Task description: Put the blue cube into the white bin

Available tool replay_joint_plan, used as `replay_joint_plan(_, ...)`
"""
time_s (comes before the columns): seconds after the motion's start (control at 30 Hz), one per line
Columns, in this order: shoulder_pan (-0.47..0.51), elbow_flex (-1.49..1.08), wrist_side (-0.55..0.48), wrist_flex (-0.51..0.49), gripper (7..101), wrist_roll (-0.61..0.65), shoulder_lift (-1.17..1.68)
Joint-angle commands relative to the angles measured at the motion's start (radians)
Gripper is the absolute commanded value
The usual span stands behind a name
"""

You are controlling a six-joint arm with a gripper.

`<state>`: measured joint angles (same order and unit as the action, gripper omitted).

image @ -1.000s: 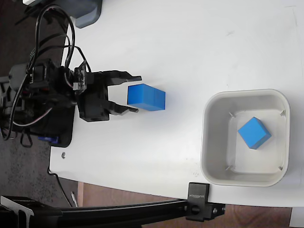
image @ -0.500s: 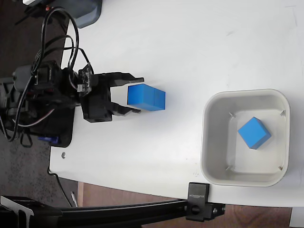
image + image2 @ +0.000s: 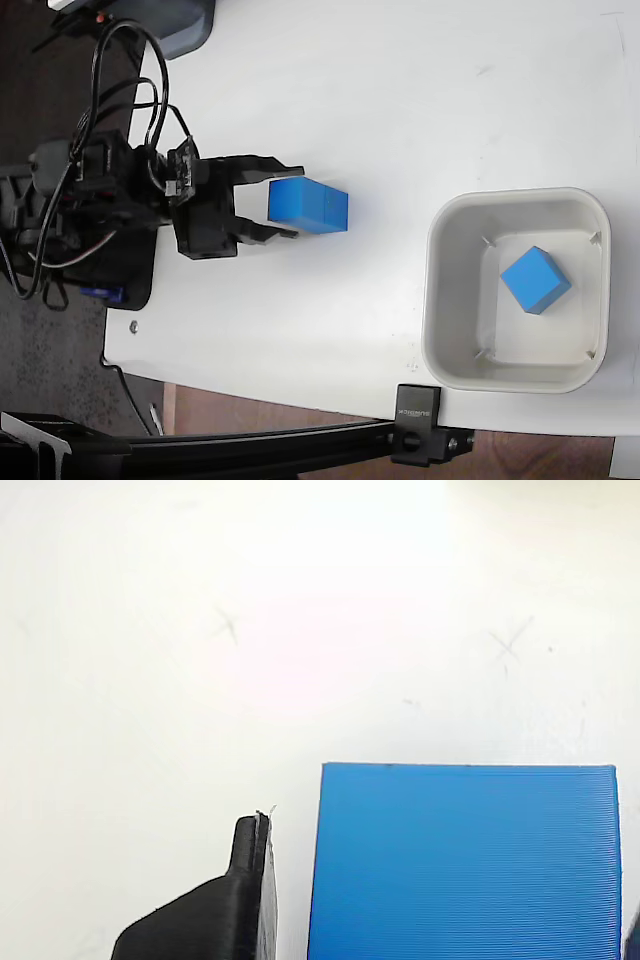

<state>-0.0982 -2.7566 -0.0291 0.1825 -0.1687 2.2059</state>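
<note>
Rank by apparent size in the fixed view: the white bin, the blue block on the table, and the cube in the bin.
1. The white bin, by far the largest.
2. The blue block on the table, its near end between the gripper tips; it looks wider than one cube.
3. The cube in the bin, somewhat smaller.

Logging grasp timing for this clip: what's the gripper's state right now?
Gripper: open, fingers either side of the blue cube's near end, gap visible in the wrist view, not holding it.

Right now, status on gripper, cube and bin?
Gripper open, straddling blue cube on table. White bin to the right, already holding another cube. Path clear.
</note>
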Motion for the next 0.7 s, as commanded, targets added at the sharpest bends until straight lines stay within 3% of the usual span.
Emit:
replay_joint_plan(0.03, -0.008, 0.02, 0.032, -0.026, 78.0, 0.0, 0.015)
replay_joint_plan(0.27, -0.015, 0.017, 0.072, -0.012, 56.7, 0.002, 0.026)
replay_joint_plan(0.47, -0.026, 0.009, 0.087, 0.003, 52.2, -0.003, 0.063)
replay_joint_plan(0.7, -0.032, 0.16, 0.077, 0.152, 51.3, 0.028, 0.118)
